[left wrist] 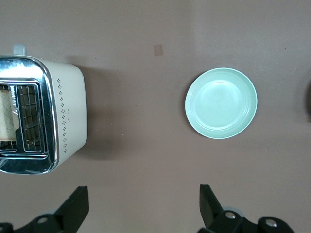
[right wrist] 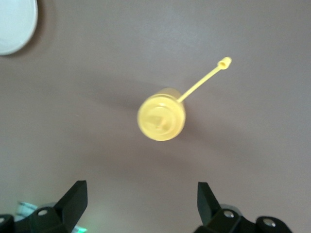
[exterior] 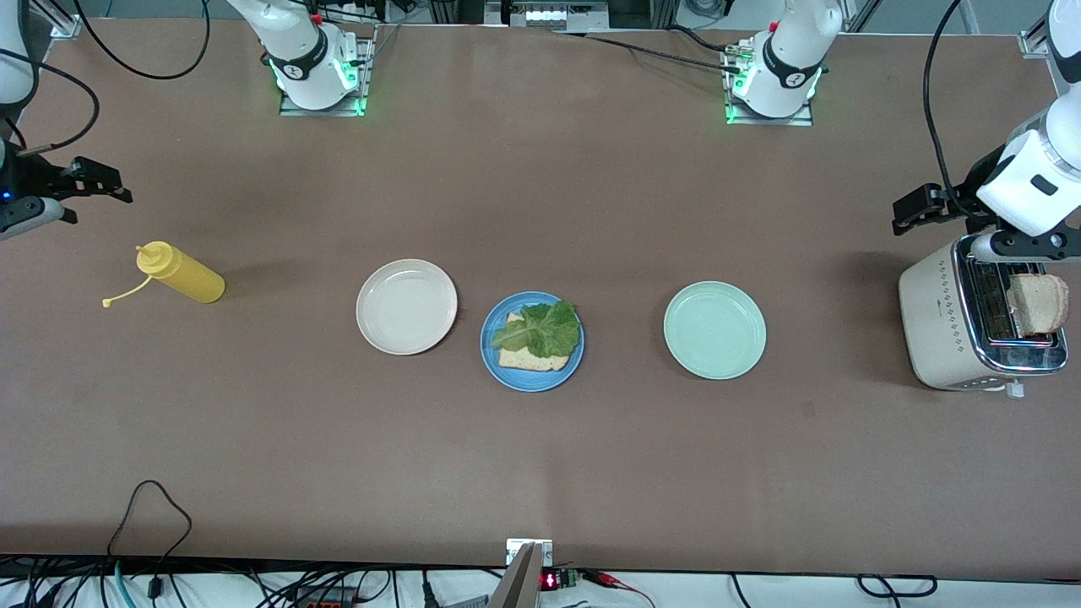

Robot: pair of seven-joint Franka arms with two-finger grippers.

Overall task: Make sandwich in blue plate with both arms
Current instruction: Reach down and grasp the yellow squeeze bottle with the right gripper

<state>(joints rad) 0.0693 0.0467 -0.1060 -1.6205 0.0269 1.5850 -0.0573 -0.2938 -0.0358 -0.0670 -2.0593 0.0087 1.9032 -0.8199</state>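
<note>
The blue plate (exterior: 534, 382) sits mid-table between two other plates. On it lies one tan toast slice (exterior: 528, 361) with a ruffled green lettuce leaf (exterior: 540, 329) on top. A second toast slice (exterior: 1039, 304) stands in a slot of the toaster (exterior: 946, 325) at the left arm's end; the left wrist view shows its edge (left wrist: 6, 114). My left gripper (exterior: 919, 207) (left wrist: 142, 206) is open and empty, up over the table beside the toaster. My right gripper (exterior: 89, 181) (right wrist: 141, 201) is open and empty, up over the table by the yellow bottle (right wrist: 161, 118).
A cream plate (exterior: 406, 306) lies beside the blue plate toward the right arm's end, and a pale green plate (exterior: 714, 329) (left wrist: 221, 103) toward the left arm's end. The yellow squeeze bottle (exterior: 181, 272) stands with its cap hanging off on a strap.
</note>
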